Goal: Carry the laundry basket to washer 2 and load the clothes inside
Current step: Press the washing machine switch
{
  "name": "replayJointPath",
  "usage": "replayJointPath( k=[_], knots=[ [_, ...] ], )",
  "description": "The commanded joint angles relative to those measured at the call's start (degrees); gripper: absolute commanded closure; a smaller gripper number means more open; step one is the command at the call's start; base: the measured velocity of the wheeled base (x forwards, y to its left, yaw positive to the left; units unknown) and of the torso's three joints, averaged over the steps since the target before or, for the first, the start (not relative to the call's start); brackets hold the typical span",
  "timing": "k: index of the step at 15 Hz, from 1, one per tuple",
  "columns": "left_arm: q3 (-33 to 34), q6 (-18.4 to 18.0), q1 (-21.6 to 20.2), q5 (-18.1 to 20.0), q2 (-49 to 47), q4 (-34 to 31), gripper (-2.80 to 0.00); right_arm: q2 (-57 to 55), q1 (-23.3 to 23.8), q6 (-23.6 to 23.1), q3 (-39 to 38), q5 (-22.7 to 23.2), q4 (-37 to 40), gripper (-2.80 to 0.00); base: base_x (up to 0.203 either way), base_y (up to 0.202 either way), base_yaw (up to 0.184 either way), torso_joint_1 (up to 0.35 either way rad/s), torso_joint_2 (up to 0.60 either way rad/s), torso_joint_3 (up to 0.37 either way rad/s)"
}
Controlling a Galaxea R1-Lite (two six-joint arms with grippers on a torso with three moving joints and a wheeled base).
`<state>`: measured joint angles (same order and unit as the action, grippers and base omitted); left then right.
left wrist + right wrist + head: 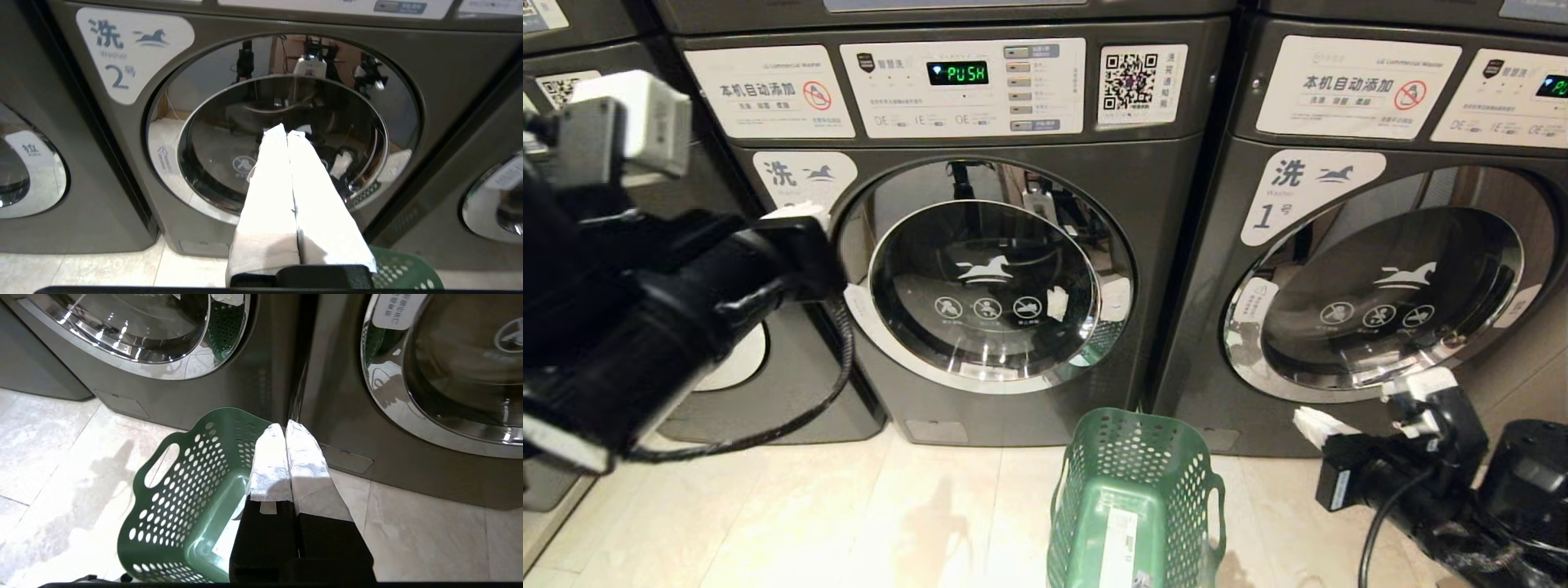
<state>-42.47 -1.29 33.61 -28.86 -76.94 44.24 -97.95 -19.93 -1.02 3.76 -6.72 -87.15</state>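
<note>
Left gripper (286, 132) pressed closed, empty, raised before washer 2 (282, 134). Right gripper (284, 430) likewise closed, empty, low, laundry basket (184, 506) just beside, below.

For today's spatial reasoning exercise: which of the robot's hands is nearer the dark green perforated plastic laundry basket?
Right. The right hand hangs low beside the dark green perforated plastic laundry basket, just off its right side. The left hand is raised up by the door of the dark grey washer, well above the basket.

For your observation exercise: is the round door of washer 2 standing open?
No. In the left wrist view the chrome-rimmed door of washer 2 sits shut, flush in its front.
</note>
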Motion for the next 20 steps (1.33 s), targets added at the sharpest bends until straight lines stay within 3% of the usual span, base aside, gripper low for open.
replayJointPath(
  k=[1, 5, 7, 9, 11, 13, 15, 17, 19, 20],
  knots=[
    [5.6, 0.7, -1.6, 0.8, 7.5, 0.0, 0.0, 6.9, 0.3, 0.0, -3.2, -0.7, -0.5, 0.0, 0.0, 0.0, 0.0, 0.0, 0.0, 0.0],
    [7.4, 1.1, -4.7, -0.8, 11.7, -0.6, 0.0, 21.8, 0.5, -1.3, -3.7, -5.2, 3.2, 0.0, 0.0, 0.0, 0.0, 0.0, 0.0, 0.0],
    [7.9, 1.1, -11.0, -1.2, 14.0, -0.6, 0.0, 30.9, 2.0, -3.2, -3.7, -6.6, 10.7, 0.0, 0.0, 0.0, 0.0, 0.0, 0.0, 0.0],
    [9.8, 0.8, -19.9, -1.2, 18.1, -0.7, 0.0, 38.2, 3.7, -4.6, -3.7, -7.3, 19.2, 0.0, 0.0, 0.0, 0.0, 0.0, 0.0, 0.0],
    [17.2, -1.3, -26.5, -1.1, 25.2, -0.7, 0.0, 44.1, 4.3, -5.5, -3.8, -7.3, 30.6, 0.0, 0.0, 0.0, 0.0, 0.0, 0.0, 0.0],
    [26.3, -5.1, -28.0, 0.1, 34.8, -1.8, 0.0, 51.1, 4.3, -5.7, -3.8, -6.7, 42.1, 0.0, 0.0, 0.0, 0.0, 0.0, 0.0, 0.0],
    [31.5, -7.2, -28.6, 3.6, 45.4, -9.2, 0.0, 62.7, 4.2, -6.0, -3.8, -3.9, 56.3, 0.0, 0.0, 0.0, 0.0, 0.0, 0.0, 0.0],
    [32.7, -7.6, -28.9, 10.5, 53.3, -27.9, 0.0, 76.2, 4.2, -6.7, -3.0, 0.1, 70.7, 0.0, 0.0, 0.0, 0.0, 0.0, 0.0, 0.0],
    [34.1, -5.3, -29.1, 18.9, 59.3, -41.7, 0.0, 82.7, 4.1, -7.1, -2.6, 4.5, 82.1, 0.0, 0.0, 0.0, 0.0, 0.0, 0.0, 0.0],
    [36.6, -2.9, -29.5, 21.0, 60.9, -43.9, 0.0, 83.2, 4.3, -7.1, -2.5, 6.3, 86.2, 0.0, 0.0, 0.0, 0.0, 0.0, 0.0, 0.0]
  ],
)
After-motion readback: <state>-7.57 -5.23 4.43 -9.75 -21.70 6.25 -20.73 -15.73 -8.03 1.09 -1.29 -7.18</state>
